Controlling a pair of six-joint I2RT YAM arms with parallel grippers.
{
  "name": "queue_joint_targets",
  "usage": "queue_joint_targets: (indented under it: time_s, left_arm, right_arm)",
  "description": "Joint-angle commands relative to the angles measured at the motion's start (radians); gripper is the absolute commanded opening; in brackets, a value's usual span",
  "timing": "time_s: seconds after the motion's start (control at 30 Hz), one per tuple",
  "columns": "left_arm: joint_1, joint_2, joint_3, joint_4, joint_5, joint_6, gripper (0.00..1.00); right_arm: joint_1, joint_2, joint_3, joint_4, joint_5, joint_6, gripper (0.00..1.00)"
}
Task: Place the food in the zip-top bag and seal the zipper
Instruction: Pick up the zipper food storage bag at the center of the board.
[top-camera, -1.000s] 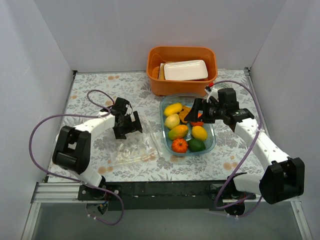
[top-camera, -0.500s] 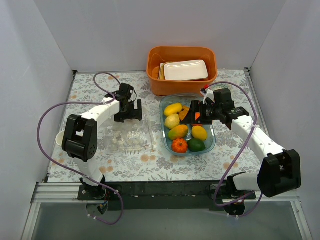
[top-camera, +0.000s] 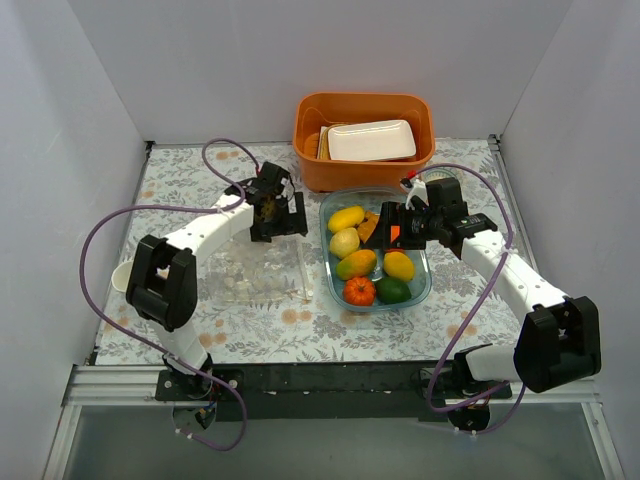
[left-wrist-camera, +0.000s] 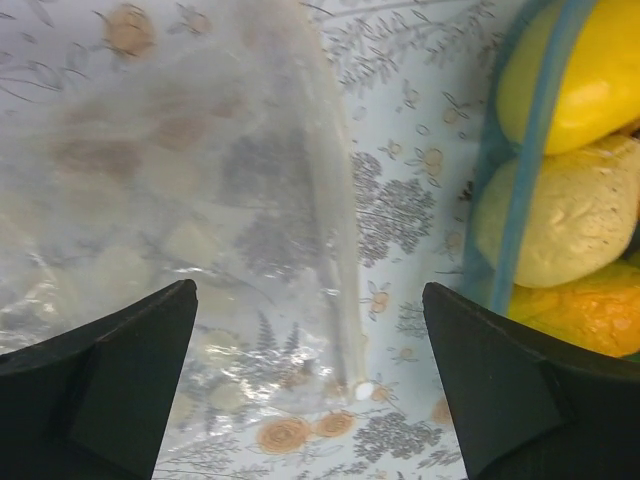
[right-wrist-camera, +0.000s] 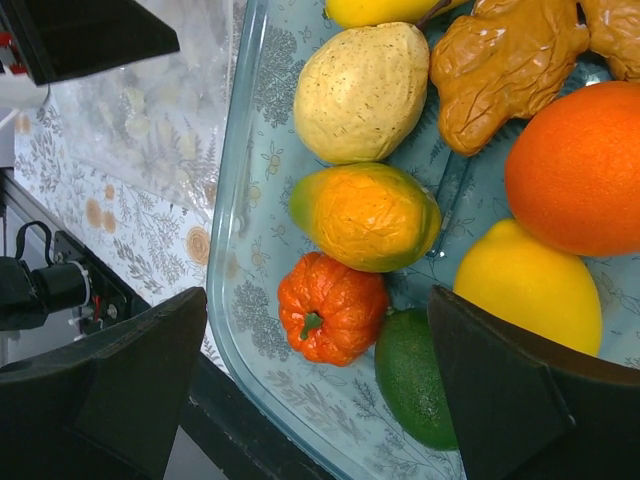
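Note:
The food (top-camera: 372, 256) lies in the clear blue dish (top-camera: 323, 232): an orange pumpkin (right-wrist-camera: 330, 305), a green fruit (right-wrist-camera: 420, 375), an orange-green mango (right-wrist-camera: 365, 215), a pale fruit (right-wrist-camera: 360, 90), a lemon (right-wrist-camera: 525, 290), an orange (right-wrist-camera: 580, 170) and a brown ginger piece (right-wrist-camera: 505, 65). The zip-top bag (top-camera: 258, 275) lies flat on the table left of the dish. Its zipper (left-wrist-camera: 335, 250) runs along the edge nearest the dish. My left gripper (top-camera: 278, 218) is open and empty above the bag's far right corner (left-wrist-camera: 308, 300). My right gripper (top-camera: 392, 226) is open and empty above the dish, over its middle.
An orange bin (top-camera: 310, 150) holding a white tray (top-camera: 371, 140) stands behind the dish. White walls enclose the table on three sides. A black rail (top-camera: 320, 378) runs along the front edge. The dish rim (left-wrist-camera: 510, 210) is close to the left gripper's right finger.
My left gripper has moved back and to the right, from over the crumpled bag towards the dish. The bag now lies flatter. My right gripper shifted slightly down over the dish.

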Motion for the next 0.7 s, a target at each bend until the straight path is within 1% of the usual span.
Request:
queue_joint_targets:
  time_s: [0.0, 0.17, 0.23, 0.37, 0.4, 0.67]
  left_arm:
    - [-0.061, -0.039, 0.015, -0.002, -0.05, -0.14, 0.96]
    - [-0.075, -0.033, -0.01, 0.001, -0.088, -0.189, 0.87]
    - [-0.081, -0.029, -0.013, 0.001, -0.105, -0.209, 0.86]
    - [-0.104, -0.007, -0.017, -0.012, -0.188, -0.244, 0.79]
    - [-0.107, 0.002, -0.019, -0.011, -0.192, -0.247, 0.77]
    - [-0.133, 0.06, -0.014, 0.012, -0.16, -0.292, 0.72]
  right_arm:
    - [0.002, -0.002, 0.036, -0.015, 0.018, -0.016, 0.98]
    - [0.002, 0.0, 0.042, -0.03, 0.034, -0.025, 0.98]
    - [0.001, 0.004, 0.046, -0.041, 0.041, -0.031, 0.98]
    - [0.002, 0.003, 0.054, -0.055, 0.052, -0.045, 0.98]
    - [0.002, 0.003, 0.053, -0.058, 0.055, -0.047, 0.98]
    - [0.002, 0.008, 0.053, -0.069, 0.061, -0.057, 0.98]
